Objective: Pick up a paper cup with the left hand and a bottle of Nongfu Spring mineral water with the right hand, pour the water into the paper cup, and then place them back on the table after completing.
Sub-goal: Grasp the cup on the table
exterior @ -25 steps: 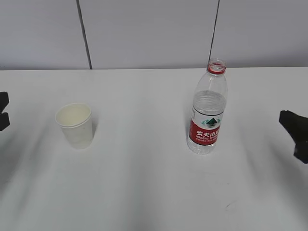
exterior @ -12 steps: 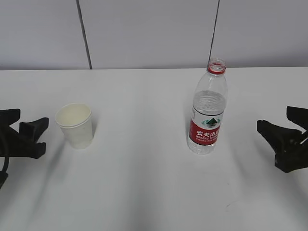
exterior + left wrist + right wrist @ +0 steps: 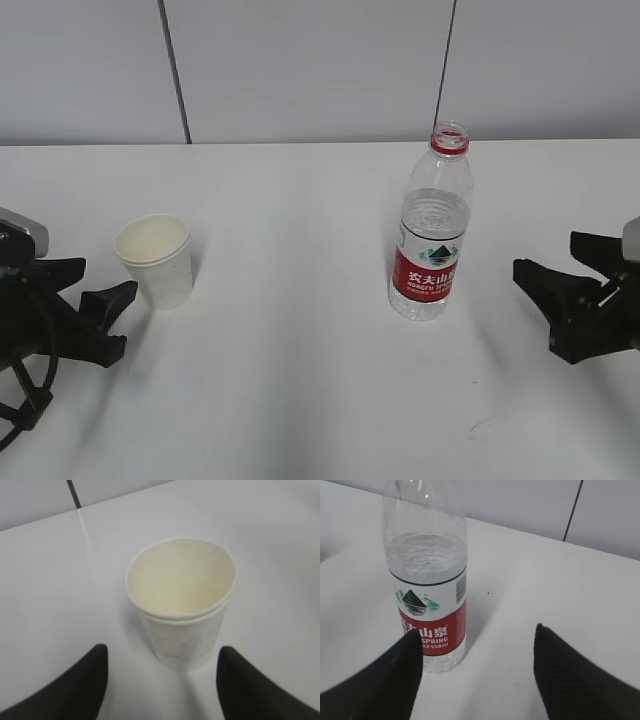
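A: Start nearest us. What are the two claws doing?

B: Both are low at the left and right sides of the table [image 3: 300, 400]. The left hand [image 3: 95, 305] has its jaws spread wide and grips nothing; the right hand [image 3: 550, 295] is likewise released, its two wide jaws parted and pointing inward

A: And a little further back?

B: The paper cup [image 3: 155, 260] stands upright just beside the left hand's tips, apart from them. In the left wrist view the cup [image 3: 181, 602] sits ahead of the gap, centred between the two black fingers [image 3: 80, 685], which have not reached its sides. It looks like two cups nested, judging by the doubled rim, and it appears empty

A: The bottle?

B: The Nongfu Spring bottle [image 3: 433, 225] stands upright right of centre, cap off, red label facing forward. The water [image 3: 427, 552] fills it to just above the label. From the right wrist view the bottle [image 3: 427, 580] is left of the gap's middle, near the left-hand finger [image 3: 375, 685], not between the two

A: So which step is this?

B: I'd judge it the approach before either pick-up. Nothing is lifted or poured yet

A: What does the next move need?

B: The left hand should advance until its fingers flank the cup, then close gently so the thin wall doesn't crush. The right hand likely needs to shift sideways to centre the bottle first
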Action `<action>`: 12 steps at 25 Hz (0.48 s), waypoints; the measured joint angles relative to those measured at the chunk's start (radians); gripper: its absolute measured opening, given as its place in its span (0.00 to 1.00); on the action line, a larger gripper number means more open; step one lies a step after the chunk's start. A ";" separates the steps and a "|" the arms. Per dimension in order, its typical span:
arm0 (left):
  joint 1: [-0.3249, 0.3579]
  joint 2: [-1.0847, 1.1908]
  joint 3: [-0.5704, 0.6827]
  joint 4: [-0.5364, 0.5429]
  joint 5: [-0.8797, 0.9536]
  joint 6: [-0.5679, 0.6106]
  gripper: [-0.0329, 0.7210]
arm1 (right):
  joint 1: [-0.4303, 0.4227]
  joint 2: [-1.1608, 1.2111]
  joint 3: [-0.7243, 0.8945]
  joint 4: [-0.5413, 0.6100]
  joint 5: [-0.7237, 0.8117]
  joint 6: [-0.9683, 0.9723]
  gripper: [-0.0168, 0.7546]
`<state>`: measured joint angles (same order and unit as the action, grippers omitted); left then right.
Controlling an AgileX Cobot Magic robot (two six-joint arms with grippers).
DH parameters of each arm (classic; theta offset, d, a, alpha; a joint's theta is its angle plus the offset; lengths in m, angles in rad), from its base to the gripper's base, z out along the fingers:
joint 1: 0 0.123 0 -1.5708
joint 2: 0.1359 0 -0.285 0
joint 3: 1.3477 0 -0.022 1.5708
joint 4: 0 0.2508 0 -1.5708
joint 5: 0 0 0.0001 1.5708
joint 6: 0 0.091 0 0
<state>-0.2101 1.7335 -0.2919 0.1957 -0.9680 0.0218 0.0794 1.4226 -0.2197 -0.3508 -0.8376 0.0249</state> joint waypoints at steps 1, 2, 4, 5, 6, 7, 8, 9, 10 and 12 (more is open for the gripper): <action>0.000 0.025 0.000 0.001 -0.030 0.000 0.62 | 0.000 0.008 0.000 -0.004 -0.016 0.000 0.69; 0.000 0.046 0.000 0.002 -0.060 0.000 0.63 | 0.000 0.017 0.000 -0.009 -0.030 0.000 0.69; 0.000 0.104 -0.001 0.002 -0.138 0.000 0.72 | 0.000 0.035 0.000 -0.021 -0.060 0.000 0.69; 0.000 0.129 -0.003 0.001 -0.156 0.000 0.77 | 0.000 0.042 0.000 -0.028 -0.073 0.000 0.69; 0.000 0.160 -0.008 0.001 -0.164 0.000 0.83 | 0.000 0.051 0.000 -0.034 -0.086 0.000 0.69; 0.000 0.190 -0.014 0.001 -0.168 0.000 0.88 | 0.000 0.059 0.000 -0.036 -0.093 0.000 0.69; 0.000 0.216 -0.019 0.000 -0.169 0.000 0.91 | 0.000 0.064 -0.002 -0.041 -0.096 0.000 0.69; 0.000 0.236 -0.022 0.000 -0.169 0.000 0.92 | 0.000 0.068 -0.002 -0.041 -0.100 0.000 0.69; 0.000 0.253 -0.024 0.000 -0.170 0.000 0.93 | 0.000 0.073 -0.004 -0.043 -0.102 0.000 0.69; 0.000 0.272 -0.030 0.001 -0.170 0.000 0.93 | 0.000 0.073 -0.004 -0.043 -0.102 0.000 0.69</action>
<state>-0.2101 2.0053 -0.3222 0.1969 -1.1384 0.0218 0.0794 1.4954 -0.2232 -0.3935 -0.9399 0.0249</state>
